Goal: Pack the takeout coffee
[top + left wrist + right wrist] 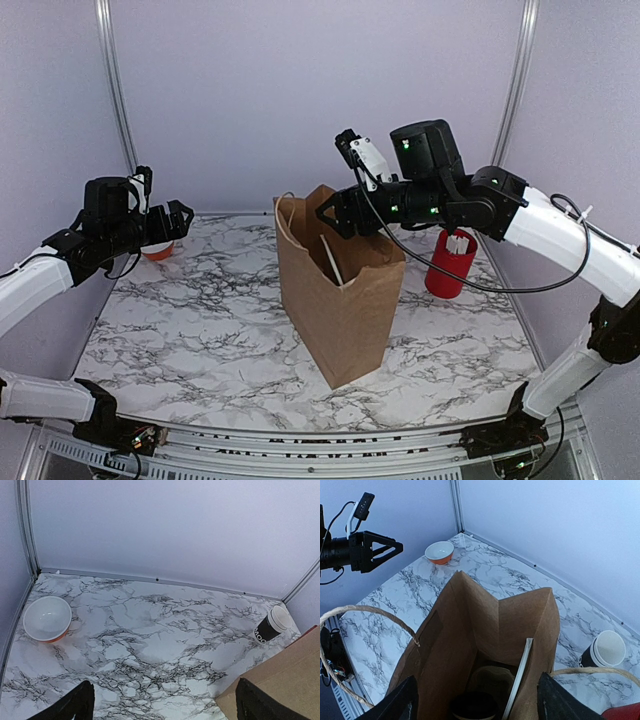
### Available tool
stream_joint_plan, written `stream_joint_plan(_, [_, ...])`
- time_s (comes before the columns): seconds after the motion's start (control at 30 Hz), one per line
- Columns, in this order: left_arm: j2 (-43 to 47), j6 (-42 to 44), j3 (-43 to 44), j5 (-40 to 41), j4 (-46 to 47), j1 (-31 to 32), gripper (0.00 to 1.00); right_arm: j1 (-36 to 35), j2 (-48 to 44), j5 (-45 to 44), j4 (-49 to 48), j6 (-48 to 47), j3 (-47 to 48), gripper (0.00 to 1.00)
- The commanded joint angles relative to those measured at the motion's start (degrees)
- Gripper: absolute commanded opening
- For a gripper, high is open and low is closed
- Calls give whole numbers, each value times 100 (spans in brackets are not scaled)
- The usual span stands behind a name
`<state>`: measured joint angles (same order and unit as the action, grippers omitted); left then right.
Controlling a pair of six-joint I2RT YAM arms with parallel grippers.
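The takeout coffee (475,707) stands at the bottom of the brown paper bag (465,625), only its round black lid showing, with a white stick (517,680) leaning beside it. My right gripper (479,702) hovers open over the bag's mouth, holding nothing. From above, the right gripper (335,215) sits at the top rear of the upright bag (345,300). My left gripper (180,218) hangs open and empty at the far left, well away from the bag; its fingers (70,705) frame bare marble.
An orange bowl (157,250) with a white inside sits at the back left. Behind the bag stands a stack of black cups (272,625). A red cup of white sticks (450,262) stands right of the bag. Rope handles (365,611) arch over the bag's mouth.
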<state>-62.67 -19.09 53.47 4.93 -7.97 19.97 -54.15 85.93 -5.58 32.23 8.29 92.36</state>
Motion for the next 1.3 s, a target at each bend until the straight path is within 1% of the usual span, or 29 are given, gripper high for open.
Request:
stream_joint_plan(0.0, [-12, -19, -74, -54, 124, -37, 99, -56, -139, -86, -69, 13, 138, 80])
stream_joint_plan(0.17, [-16, -24, -69, -62, 127, -33, 99, -53, -322, 43, -276, 33, 106, 83])
stream_joint_plan(0.43, [8, -22, -74, -64, 124, -32, 99, -53, -796, 1003, -1009, 103, -230, 88])
stream_joint_plan(0.57, [19, -26, -74, -70, 129, -35, 99, -52, -1054, 1177, -1377, 156, -439, 89])
stream_joint_plan(0.67, [19, -33, -74, -75, 131, -37, 99, -52, -1315, 845, -1574, 172, -618, 90])
stream_joint_plan(0.8, [35, -33, -78, -77, 129, -37, 99, 39, -1681, -2, -1698, 202, -942, 93])
stream_joint_plan(0.87, [39, -33, -74, -75, 130, -33, 99, 213, -1896, -405, -1732, 289, -1127, 93])
stream_joint_plan(1.03, [41, -33, -74, -85, 136, -36, 99, 1058, -2576, -1398, -1758, 558, -1869, 98])
stream_joint_plan(1.17, [21, -33, -74, -84, 137, -31, 99, 1621, -2980, -1673, -1723, 599, -2385, 100])
stream_joint_plan(1.27, [11, -36, -74, -97, 135, -35, 99, 2080, -3083, -1649, -1643, 630, -2747, 100])
